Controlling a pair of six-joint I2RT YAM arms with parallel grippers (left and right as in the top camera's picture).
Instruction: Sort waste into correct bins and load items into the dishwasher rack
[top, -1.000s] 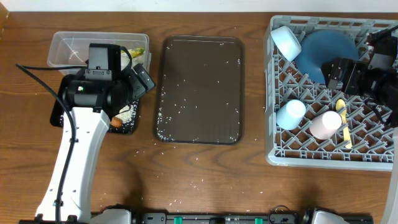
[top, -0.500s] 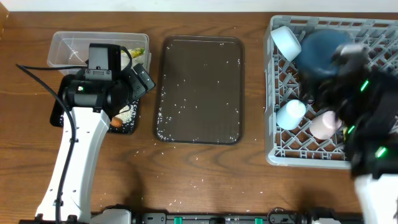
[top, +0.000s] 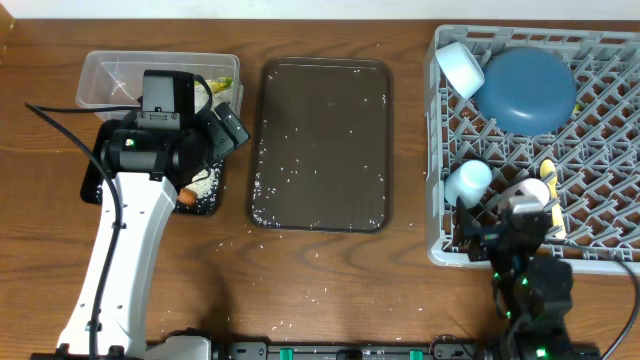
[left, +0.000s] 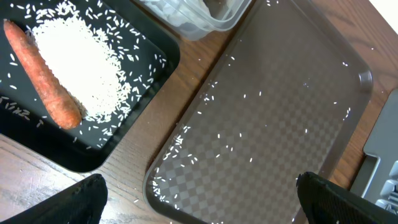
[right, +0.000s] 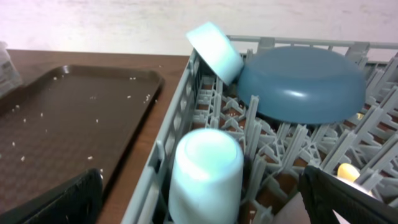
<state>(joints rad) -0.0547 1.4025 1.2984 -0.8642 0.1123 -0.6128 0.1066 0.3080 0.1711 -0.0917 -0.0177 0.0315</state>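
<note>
Left gripper (left: 199, 205) spread wide, empty. Up-left of it, one black tray (left: 37, 149) with one carrot (left: 43, 74) beside one rice heap (left: 84, 68). One tub (left: 199, 18) beyond. One brown tray (left: 280, 106) straight ahead, grain-speckled. Right gripper (right: 202, 196) wide too, empty, at one rack (right: 165, 149). One light cup (right: 204, 171) just ahead, one white bowl (right: 214, 51) and one blue bowl (right: 301, 84) beyond. One pink cup (top: 530, 192) and one spoon (top: 548, 175) rightward.

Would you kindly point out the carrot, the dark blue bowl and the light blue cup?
carrot (left: 43, 74), left wrist view, its middle.
dark blue bowl (top: 527, 90), overhead view, its centre.
light blue cup (right: 205, 168), right wrist view, its body.
</note>
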